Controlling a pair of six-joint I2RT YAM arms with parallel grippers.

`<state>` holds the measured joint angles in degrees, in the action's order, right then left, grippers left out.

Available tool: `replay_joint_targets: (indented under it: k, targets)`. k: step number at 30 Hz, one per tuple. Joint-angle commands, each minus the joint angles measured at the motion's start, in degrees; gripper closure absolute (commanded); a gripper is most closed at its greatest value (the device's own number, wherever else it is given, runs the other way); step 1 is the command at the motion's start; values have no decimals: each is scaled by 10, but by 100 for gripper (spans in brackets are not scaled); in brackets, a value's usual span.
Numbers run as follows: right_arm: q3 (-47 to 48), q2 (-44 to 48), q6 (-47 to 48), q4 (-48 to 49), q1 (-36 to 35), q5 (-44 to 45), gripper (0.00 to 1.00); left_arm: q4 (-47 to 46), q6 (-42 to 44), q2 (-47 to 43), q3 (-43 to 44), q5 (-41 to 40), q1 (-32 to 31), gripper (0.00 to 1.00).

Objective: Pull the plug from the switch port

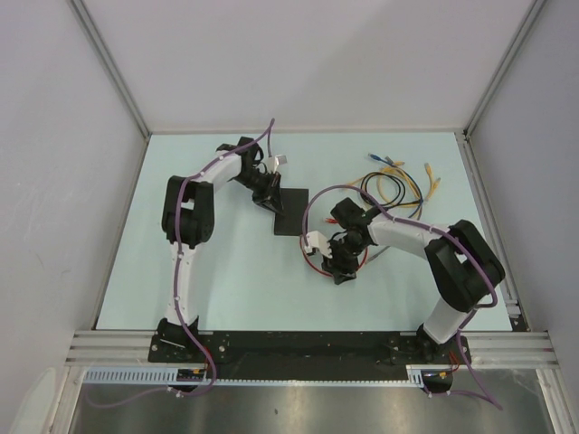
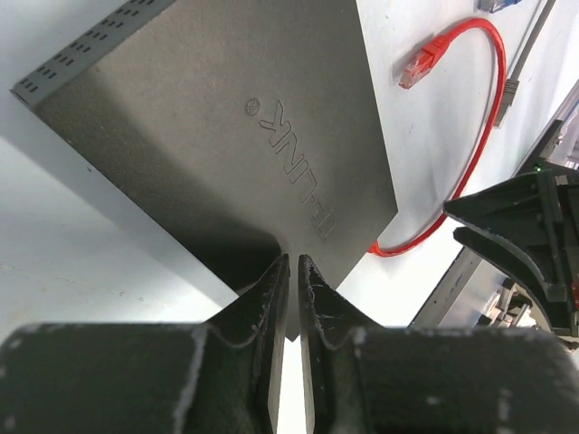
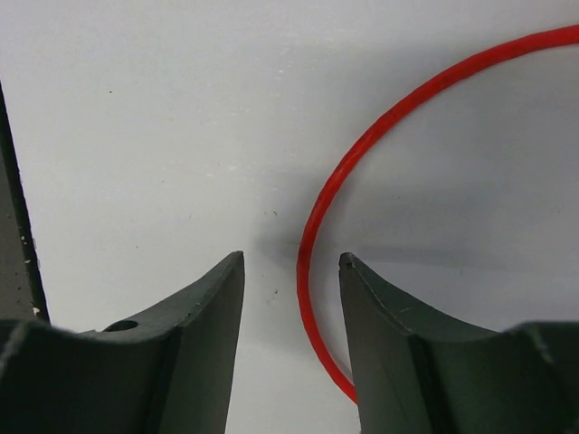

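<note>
One TP-LINK switch (image 2: 226, 136) | left pincer (image 2: 294, 259) closed at its corner | right pincer (image 3: 289, 259) spread astride red cable (image 3: 305, 237)

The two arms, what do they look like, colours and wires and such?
Both the left arm and right arm have white tubular links joined by chunky black joint housings, with a thin purple cable running along each. The left gripper and right gripper each have two matte black, tapered fingers.
</note>
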<state>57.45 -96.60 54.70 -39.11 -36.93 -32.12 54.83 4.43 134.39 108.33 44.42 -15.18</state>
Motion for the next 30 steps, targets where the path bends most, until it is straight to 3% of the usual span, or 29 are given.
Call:
replay_joint_targets:
  k: [1, 8, 12, 23, 30]
  targets:
    - [-12, 20, 5, 36, -10, -1, 51, -12, 4, 23, 6, -34, 6, 83]
    - [-70, 14, 10, 93, -38, 66, 69, -12, 5, 25, 4, -36, 11, 83]
    - [-74, 19, 16, 89, -32, 74, 100, -15, 1, 27, 5, -36, 15, 83]
    - [31, 164, 109, 13, 55, 23, 100, -5, 17, 25, 7, -56, 37, 83]
    - [104, 172, 91, 91, 88, 74, 100, -13, 15, 21, 19, -65, 39, 83]
